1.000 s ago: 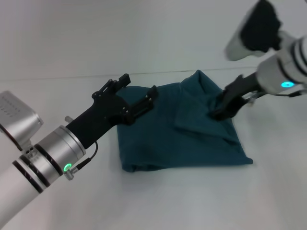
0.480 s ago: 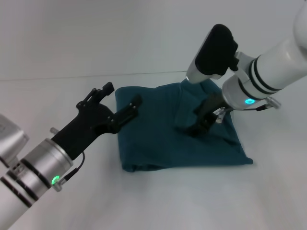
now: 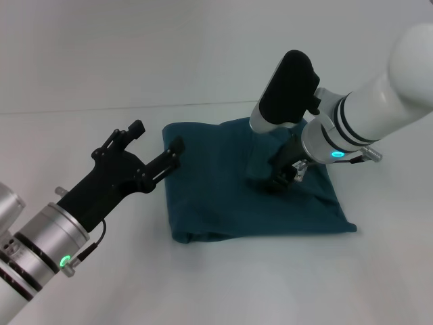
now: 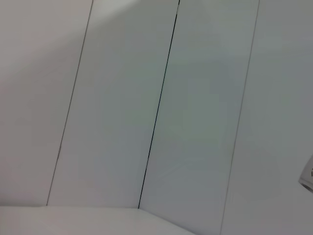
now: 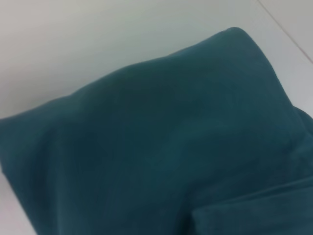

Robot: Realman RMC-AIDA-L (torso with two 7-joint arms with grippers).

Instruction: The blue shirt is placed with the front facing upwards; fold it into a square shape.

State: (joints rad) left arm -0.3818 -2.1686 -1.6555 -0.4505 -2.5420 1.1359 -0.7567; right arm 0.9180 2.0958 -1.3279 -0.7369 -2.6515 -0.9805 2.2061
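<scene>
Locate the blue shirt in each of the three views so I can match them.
Head view: the blue shirt lies folded at centre on the white table, the right end effector down on it.
Left wrist view: not in it; only pale panels.
Right wrist view: the shirt fills most of the picture.
Shared landmark: the white table at the shirt's edge.

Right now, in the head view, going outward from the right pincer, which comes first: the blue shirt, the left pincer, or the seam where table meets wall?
1. The blue shirt: the right pincer is down on it, right of its middle.
2. The seam: behind the shirt, across the back.
3. The left pincer: open, beside the shirt's left edge, close to call with the seam.
</scene>
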